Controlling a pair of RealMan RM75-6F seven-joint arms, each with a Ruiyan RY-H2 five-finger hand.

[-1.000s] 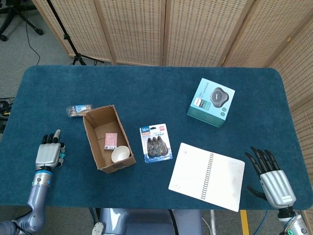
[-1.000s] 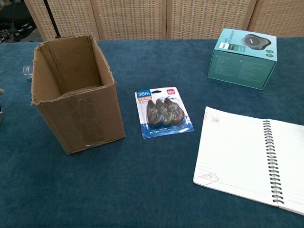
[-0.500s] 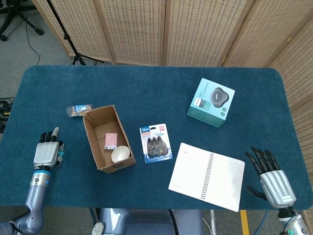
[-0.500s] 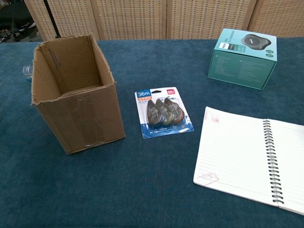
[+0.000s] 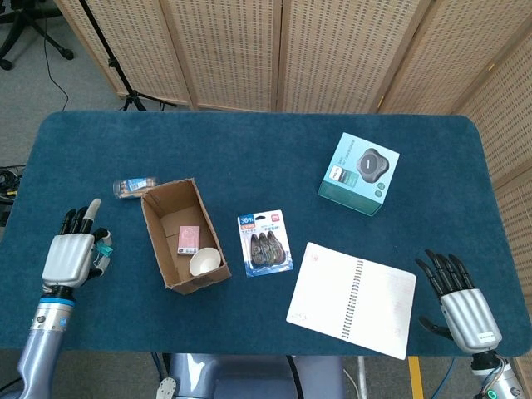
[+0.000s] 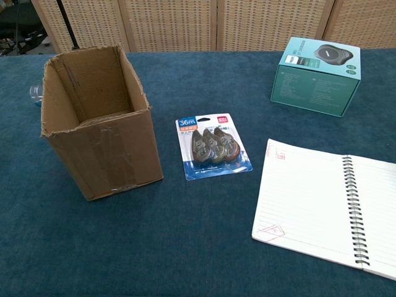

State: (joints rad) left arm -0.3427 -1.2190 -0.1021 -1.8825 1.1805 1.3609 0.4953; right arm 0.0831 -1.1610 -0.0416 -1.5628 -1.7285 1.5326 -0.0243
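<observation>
The left hand [image 5: 71, 255] is seen holding a teal binder clip at eight o'clock beside the cardboard box [image 5: 170, 208], the right hand [image 5: 461, 303] empty with fingers spread at four o'clock near the open notebook [image 5: 351, 300].

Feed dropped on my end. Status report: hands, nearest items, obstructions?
Left hand holding a teal binder clip, beside cardboard box. Right hand open, near open notebook. Nothing between either hand and these.
</observation>
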